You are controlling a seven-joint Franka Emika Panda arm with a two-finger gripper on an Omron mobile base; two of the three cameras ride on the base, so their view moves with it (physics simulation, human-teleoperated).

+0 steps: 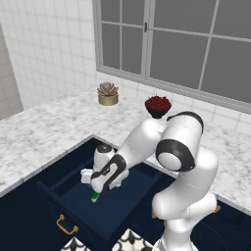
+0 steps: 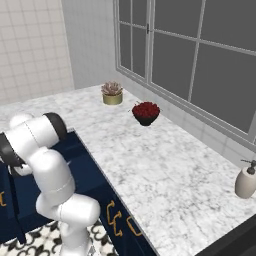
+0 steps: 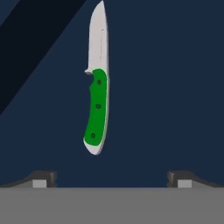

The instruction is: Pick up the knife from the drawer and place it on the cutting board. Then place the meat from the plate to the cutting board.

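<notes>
Drawer (image 1: 105, 206) stands pulled out below the marble bench (image 1: 44, 132), brass pull on its front; arm reaches down into it. Knife (image 3: 97, 83) lies flat on the navy drawer floor, green handle toward the end effector (image 3: 112, 178), silver blade pointing away; a green tip of it shows beneath the hand in the left base view. End effector jaws stand wide apart, nothing between them, poised over the knife without touching it. On the bench near the window: potted succulent (image 2: 112, 93); dark bowl of red pieces (image 2: 146, 113); soap dispenser (image 2: 246, 181) at far right.
</notes>
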